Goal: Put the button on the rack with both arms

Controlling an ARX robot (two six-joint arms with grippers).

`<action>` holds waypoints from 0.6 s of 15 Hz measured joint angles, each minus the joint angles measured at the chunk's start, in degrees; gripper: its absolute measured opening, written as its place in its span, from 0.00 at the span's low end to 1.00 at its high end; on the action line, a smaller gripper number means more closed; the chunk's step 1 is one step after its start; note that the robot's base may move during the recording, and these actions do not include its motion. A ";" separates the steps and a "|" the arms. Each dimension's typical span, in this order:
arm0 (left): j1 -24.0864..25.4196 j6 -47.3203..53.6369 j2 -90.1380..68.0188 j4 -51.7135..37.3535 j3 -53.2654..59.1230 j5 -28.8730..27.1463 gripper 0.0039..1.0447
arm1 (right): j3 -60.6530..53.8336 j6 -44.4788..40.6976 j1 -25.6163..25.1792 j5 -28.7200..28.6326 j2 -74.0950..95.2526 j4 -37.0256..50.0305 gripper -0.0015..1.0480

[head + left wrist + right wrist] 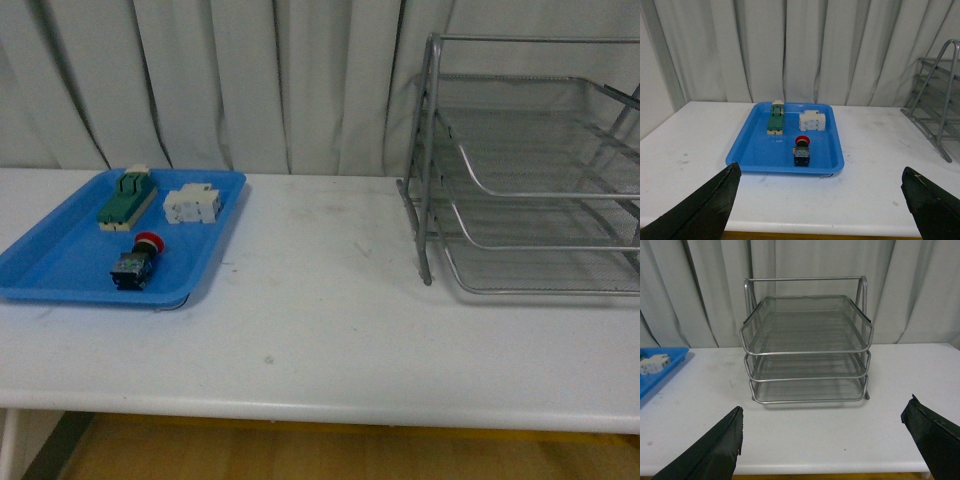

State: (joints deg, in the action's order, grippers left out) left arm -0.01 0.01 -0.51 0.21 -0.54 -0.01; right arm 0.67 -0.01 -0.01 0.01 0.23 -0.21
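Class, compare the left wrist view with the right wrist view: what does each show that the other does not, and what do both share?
Left wrist only: the button and the green block in the blue tray. Right wrist only: the rack's whole front, all three mesh tiers. Both: the white block, the tray, the table, the curtain, and some of the rack.

The white table [320, 340] bears a blue tray [60, 270] at left and the 3-tier rack [540, 150] at right, well apart.
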 joint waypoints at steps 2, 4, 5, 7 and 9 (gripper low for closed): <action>0.00 0.00 0.00 -0.02 0.00 0.02 0.94 | 0.00 0.00 0.00 0.00 0.00 0.00 0.94; 0.00 0.00 0.00 -0.02 0.00 0.00 0.94 | 0.00 0.00 0.00 0.00 0.02 -0.02 0.94; 0.00 0.00 0.00 0.00 0.00 0.00 0.94 | 0.00 0.00 0.00 0.00 0.00 0.00 0.94; 0.00 0.00 0.00 0.00 0.00 0.00 0.94 | 0.00 0.00 0.00 0.00 0.00 0.00 0.94; 0.00 0.00 0.00 -0.02 0.00 0.00 0.94 | 0.00 0.00 0.00 0.00 0.00 0.00 0.94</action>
State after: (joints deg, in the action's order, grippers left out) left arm -0.01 0.01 -0.51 0.19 -0.54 -0.01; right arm 0.67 -0.01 -0.01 0.01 0.23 -0.21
